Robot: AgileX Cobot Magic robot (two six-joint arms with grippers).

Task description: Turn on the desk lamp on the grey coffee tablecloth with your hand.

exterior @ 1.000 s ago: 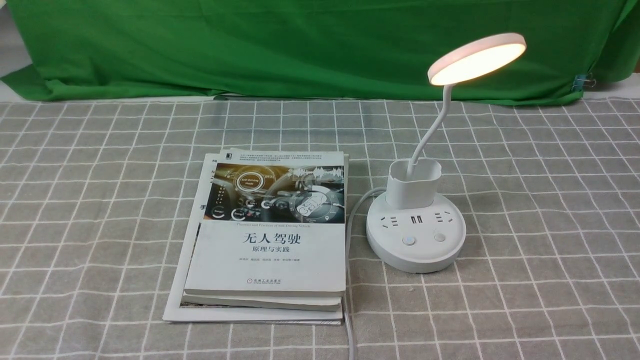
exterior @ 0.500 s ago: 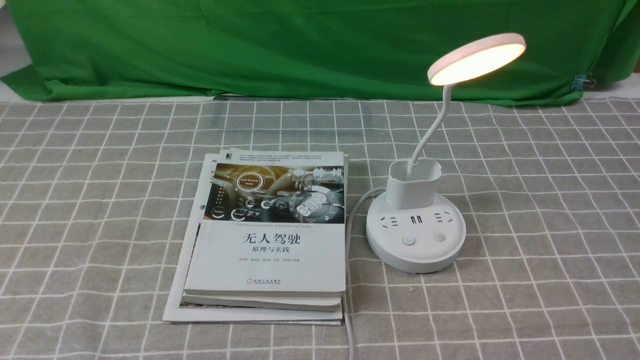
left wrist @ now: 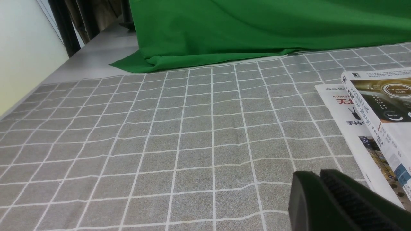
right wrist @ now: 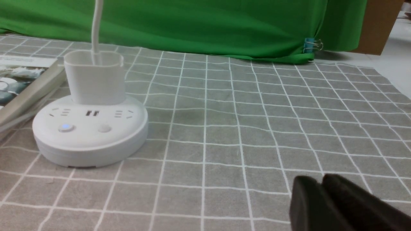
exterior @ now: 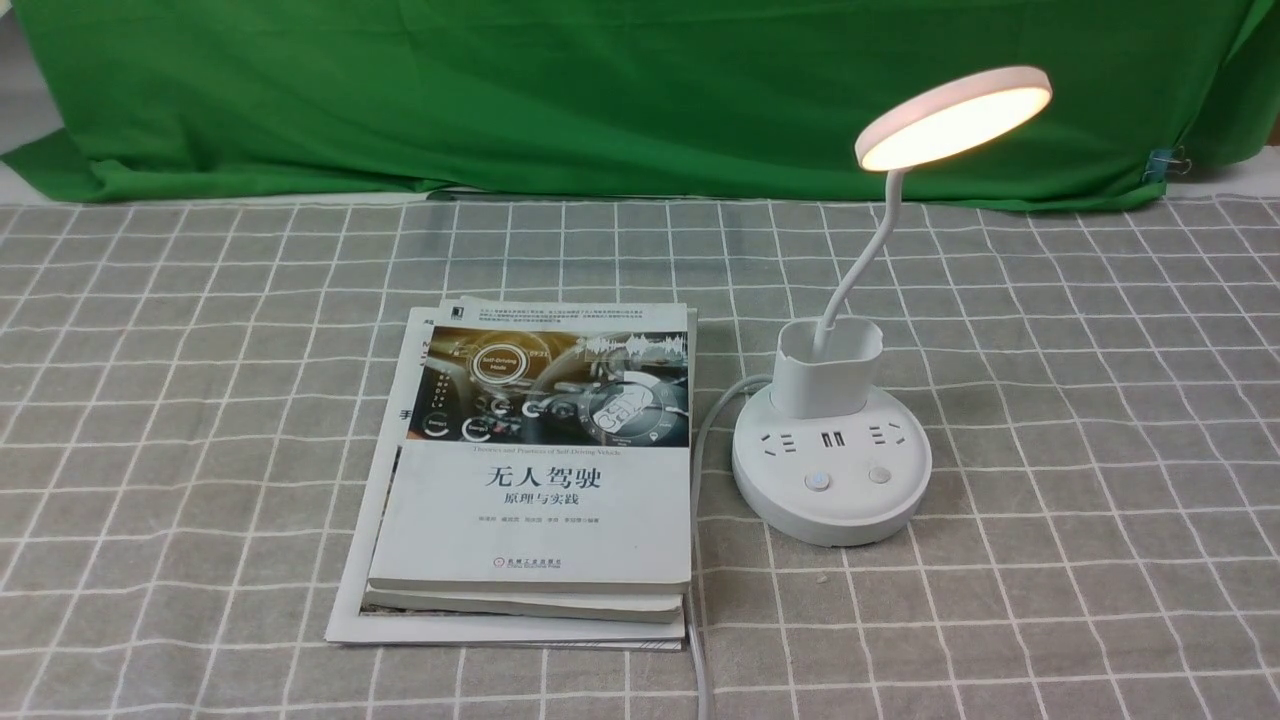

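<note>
Lamplight glows from the desk lamp (exterior: 833, 430) on the grey coffee tablecloth (exterior: 1080, 400); task looks done, my right gripper (right wrist: 321, 189) part open, empty.

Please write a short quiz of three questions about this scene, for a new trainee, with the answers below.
1. True or false: the head of the desk lamp is glowing.
2. What lies on the grey coffee tablecloth on the robot's left side of the lamp? A) a stack of books B) a cup C) a phone
3. Fill in: on the lamp's base, the ____ of the two round buttons shows a blue light, by the robot's sides.

Key
1. True: the disc shines warm white.
2. A: the stack of books lies there, with the lamp's cord between.
3. Left: the left button is lit; the right gripper is apart from the base, fingers part open.
</note>
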